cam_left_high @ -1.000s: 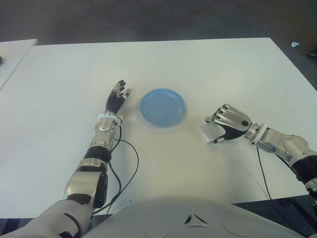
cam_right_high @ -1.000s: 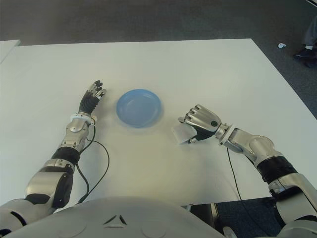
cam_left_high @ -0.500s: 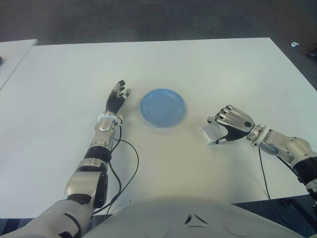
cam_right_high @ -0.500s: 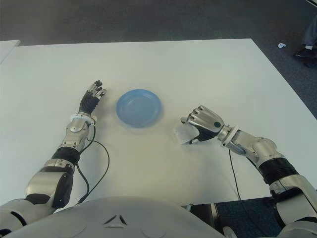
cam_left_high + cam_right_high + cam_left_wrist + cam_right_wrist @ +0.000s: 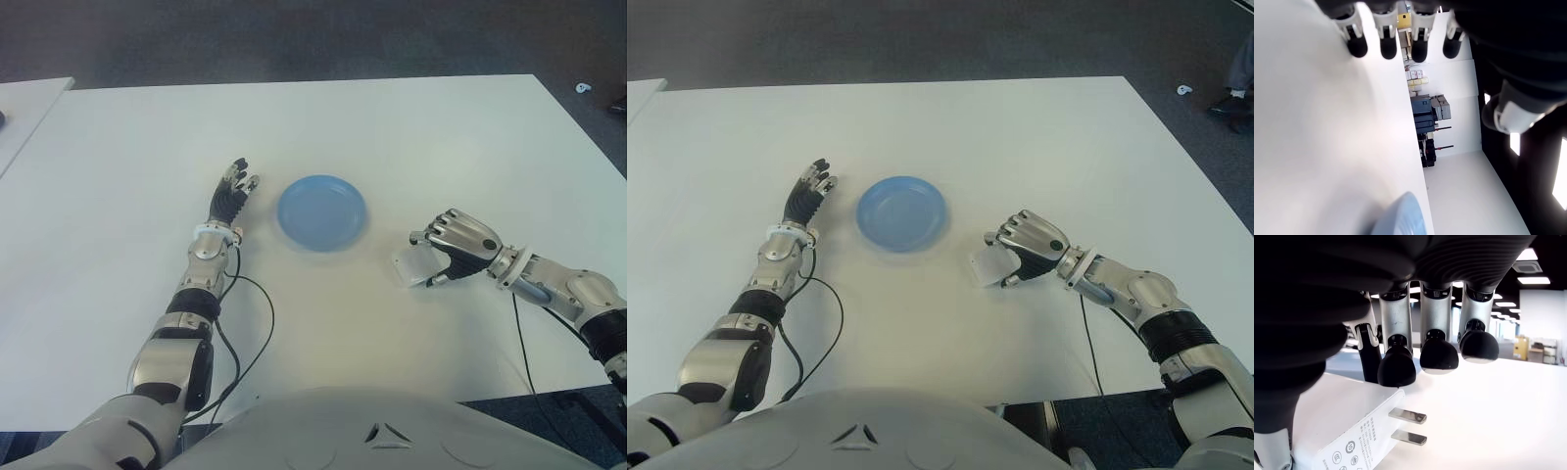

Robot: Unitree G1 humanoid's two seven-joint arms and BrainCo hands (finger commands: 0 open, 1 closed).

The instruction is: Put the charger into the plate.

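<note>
I see a plain light blue plate (image 5: pixel 321 212) on my white table (image 5: pixel 392 127). The charger (image 5: pixel 1342 431) is white with grey printed marks and silver prongs, under my right hand's (image 5: pixel 458 245) silver-and-black fingers (image 5: pixel 1396 367).

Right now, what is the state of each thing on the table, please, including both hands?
charger: white, under the right hand, prongs out, not yet in the plate.
plate: blue, upright on the table, nothing in it.
right hand: right of the plate, fingers curled over the charger.
left hand: left of the plate, fingers straight, holding nothing.
table: white, bearing the plate and charger.
</note>
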